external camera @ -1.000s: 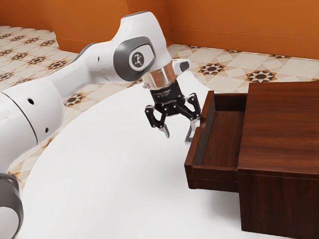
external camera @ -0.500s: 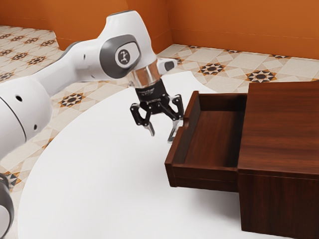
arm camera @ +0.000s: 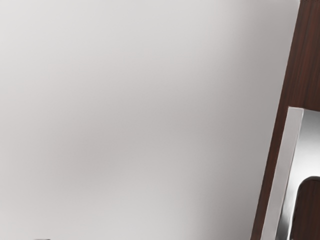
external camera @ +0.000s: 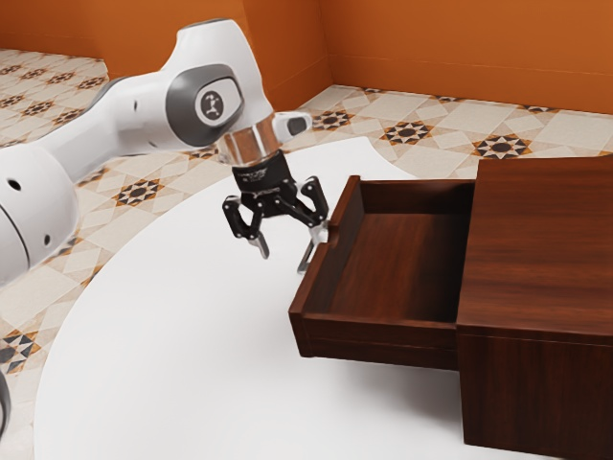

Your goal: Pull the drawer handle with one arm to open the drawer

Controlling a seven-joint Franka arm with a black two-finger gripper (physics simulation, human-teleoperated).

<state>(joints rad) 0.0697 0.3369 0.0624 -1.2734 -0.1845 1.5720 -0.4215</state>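
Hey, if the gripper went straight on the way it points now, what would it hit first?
Most likely the white table, just in front of the drawer. The open gripper points down at it. One finger is close beside the silver handle, so it might scrape that first; depth is unclear.

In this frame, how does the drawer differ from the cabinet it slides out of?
The drawer is an open-topped, empty box; the cabinet has a closed flat top. The drawer is shallower; the cabinet is taller and stands on the table. The drawer juts toward the exterior view's left, with the open pincer at its front; the cabinet sits at that view's right. Both are the same dark brown wood.
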